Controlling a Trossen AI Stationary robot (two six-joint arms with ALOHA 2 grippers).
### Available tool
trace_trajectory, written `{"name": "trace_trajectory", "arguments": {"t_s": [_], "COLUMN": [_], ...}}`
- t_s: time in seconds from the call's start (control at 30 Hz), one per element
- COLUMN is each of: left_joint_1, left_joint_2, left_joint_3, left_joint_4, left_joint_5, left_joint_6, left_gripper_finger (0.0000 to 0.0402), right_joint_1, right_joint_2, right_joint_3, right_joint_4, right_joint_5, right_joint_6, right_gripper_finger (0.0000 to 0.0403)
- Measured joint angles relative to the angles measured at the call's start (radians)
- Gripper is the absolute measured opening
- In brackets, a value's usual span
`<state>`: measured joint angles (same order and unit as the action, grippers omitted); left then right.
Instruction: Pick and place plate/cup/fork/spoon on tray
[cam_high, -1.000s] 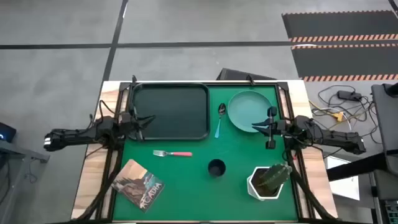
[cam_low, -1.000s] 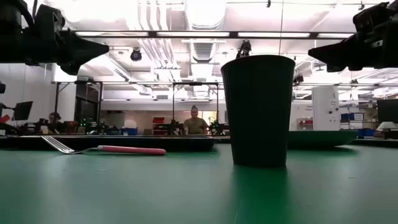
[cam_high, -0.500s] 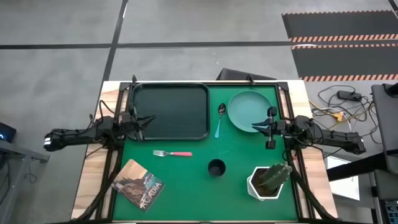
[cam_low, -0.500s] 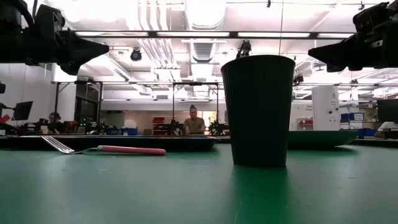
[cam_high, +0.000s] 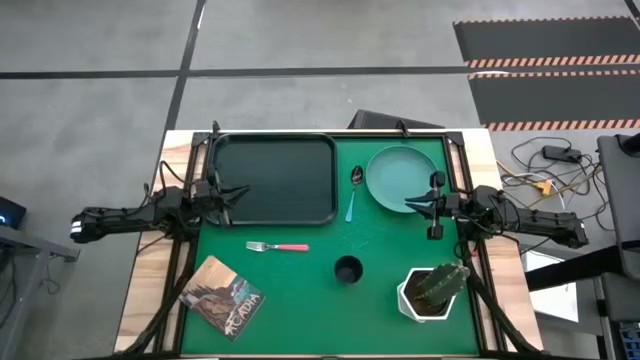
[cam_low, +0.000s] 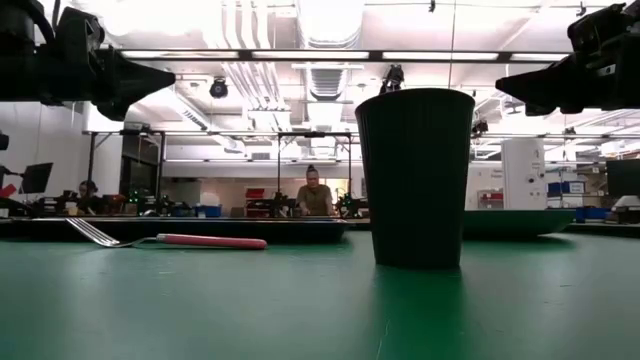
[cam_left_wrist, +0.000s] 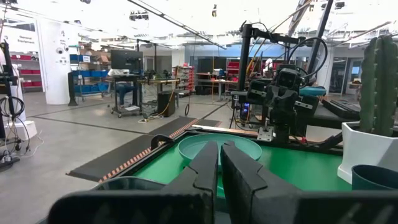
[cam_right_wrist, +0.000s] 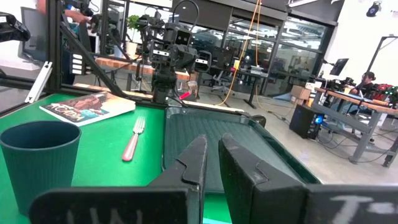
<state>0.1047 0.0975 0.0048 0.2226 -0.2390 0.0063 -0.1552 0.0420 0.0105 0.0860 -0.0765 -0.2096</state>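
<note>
Nothing on the bench has been moved since a second ago; only the person far back in the room is seen leaning a little differently.

At the far left, the left hand is held above the left edge of the tray. Its two fingers are pressed nearly together, with only a thin gap seen between them, and nothing is held in them. The tray is found at the back left of the bench, right under and beside this hand.

A book with a picture on its cover is seen at the front left corner. The fork is laid flat in front of the tray, near the left hand but apart from it, with its pink handle pointing right.

The spoon is laid between the tray and the plate, touching neither. The cup is stood upright near the middle front, well apart from both hands.

The plate is set at the back right. The right hand is held just over the plate's front edge, its fingers nearly closed and empty. A white pot with a cactus is stood at the front right, near the right arm.
</note>
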Motion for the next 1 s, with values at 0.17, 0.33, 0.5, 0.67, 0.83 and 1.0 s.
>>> {"name": "trace_trajectory", "arguments": {"t_s": [0.17, 0.33, 0.5, 0.67, 0.83, 1.0], "left_joint_1": [0.0, 0.0, 0.0, 0.0, 0.0, 0.0], "left_joint_2": [0.0, 0.0, 0.0, 0.0, 0.0, 0.0], "left_joint_3": [0.0, 0.0, 0.0, 0.0, 0.0, 0.0], "left_joint_4": [0.0, 0.0, 0.0, 0.0, 0.0, 0.0], "left_joint_5": [0.0, 0.0, 0.0, 0.0, 0.0, 0.0], "left_joint_6": [0.0, 0.0, 0.0, 0.0, 0.0, 0.0], "left_gripper_finger": [0.0002, 0.0002, 0.0002, 0.0002, 0.0002, 0.0002], "right_joint_1": [0.0, 0.0, 0.0, 0.0, 0.0, 0.0], "right_joint_2": [0.0, 0.0, 0.0, 0.0, 0.0, 0.0], "right_joint_3": [0.0, 0.0, 0.0, 0.0, 0.0, 0.0], "right_joint_4": [0.0, 0.0, 0.0, 0.0, 0.0, 0.0], "right_joint_5": [0.0, 0.0, 0.0, 0.0, 0.0, 0.0], "right_joint_6": [0.0, 0.0, 0.0, 0.0, 0.0, 0.0], "right_gripper_finger": [0.0031, 0.0031, 0.0031, 0.0031, 0.0031, 0.0031]}}
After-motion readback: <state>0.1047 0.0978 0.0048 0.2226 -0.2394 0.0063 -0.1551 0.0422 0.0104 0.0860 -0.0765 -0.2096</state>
